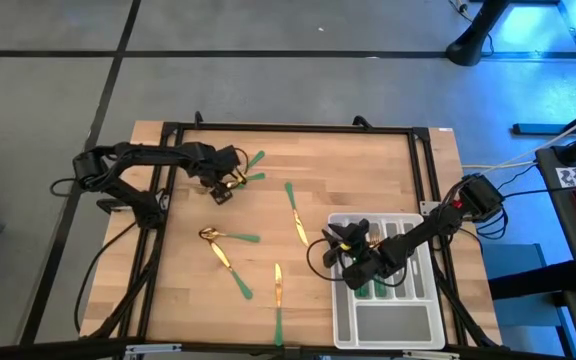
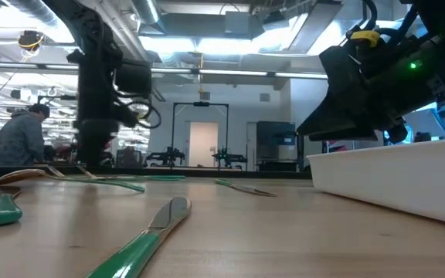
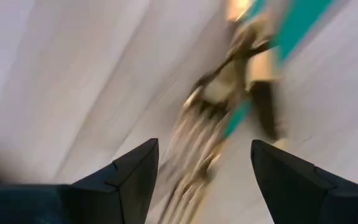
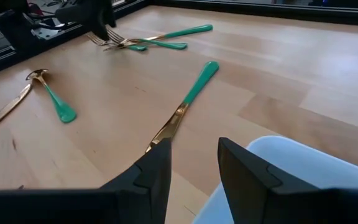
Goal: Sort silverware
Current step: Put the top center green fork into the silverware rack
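silverware [image 1: 230,240] is scattered flat on the table [image 1: 368,170], some already in the tray [image 1: 428,325]. judged light, stiff, slick: best pinched mid-handle. left pincer [image 1: 226,187] is spread wide over two forks [image 3: 197,137]; right pincer [image 4: 193,163] is part open, empty, at the tray rim.
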